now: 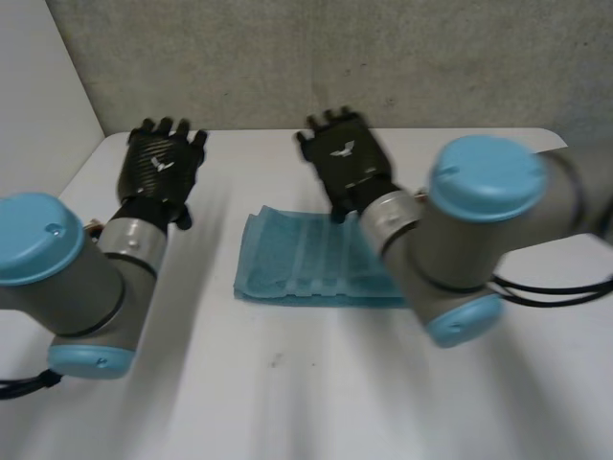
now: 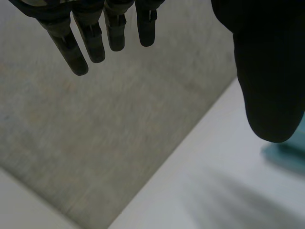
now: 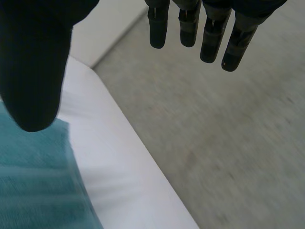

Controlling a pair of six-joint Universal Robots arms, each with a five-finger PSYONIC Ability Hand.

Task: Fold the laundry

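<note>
White tabletop (image 1: pixel 316 383), grey wall (image 1: pixel 383 57) behind. Teal towel (image 1: pixel 297 259) flat at centre, partly under right arm. Left hand (image 1: pixel 163 165) and right hand (image 1: pixel 347 161) raised clear, fingers (image 2: pixel 114 33) straight, holding nothing. Probably hovering between folds.

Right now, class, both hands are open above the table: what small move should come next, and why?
Probably lower the right hand onto the far edge of the teal towel. It hovers near that edge with straight fingers holding nothing, while the left hand, also open, hangs beside the towel over bare table.
</note>
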